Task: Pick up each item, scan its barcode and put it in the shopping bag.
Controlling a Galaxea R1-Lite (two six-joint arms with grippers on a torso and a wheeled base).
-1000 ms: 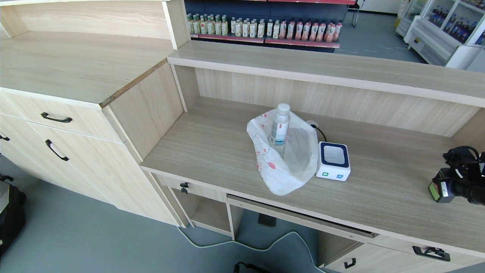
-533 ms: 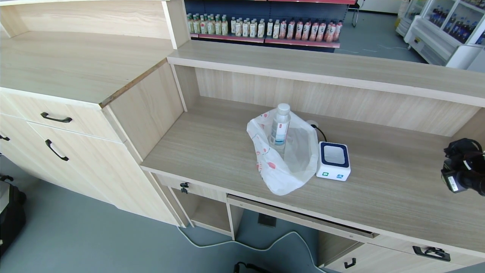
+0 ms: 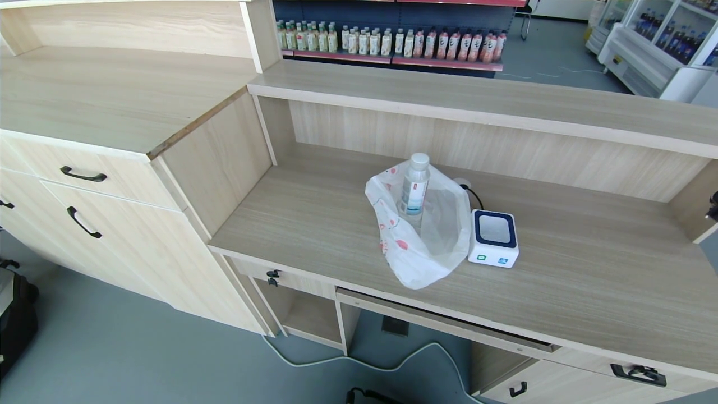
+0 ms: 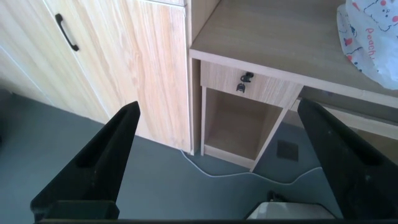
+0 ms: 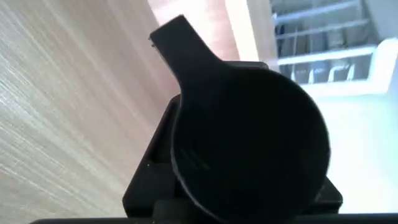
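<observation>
A white plastic shopping bag (image 3: pixel 420 247) with red prints stands open on the wooden counter (image 3: pixel 589 280). A clear bottle (image 3: pixel 415 185) with a white cap stands upright in it. Just right of the bag sits the white barcode scanner (image 3: pixel 493 238) with its dark-framed window facing up. At the counter's far right end, my right gripper (image 5: pixel 236 81) is shut on a dark object (image 5: pixel 249 149), one finger (image 5: pixel 180 40) showing above it. My left gripper (image 4: pixel 217 106) hangs open and empty low beside the counter's left front corner, over the floor, with the bag (image 4: pixel 370 37) off to one side.
A raised ledge (image 3: pixel 482 101) runs along the back of the counter. A taller cabinet (image 3: pixel 112 101) with black-handled drawers stands to the left. Below the counter are a locked drawer (image 4: pixel 245 84), an open cubby (image 4: pixel 236 130) and a cable on the floor (image 3: pixel 359 362).
My right arm has carried the dark object, with its green label and barcode, upward until it left the head view. The bag, bottle and scanner have stayed put.
</observation>
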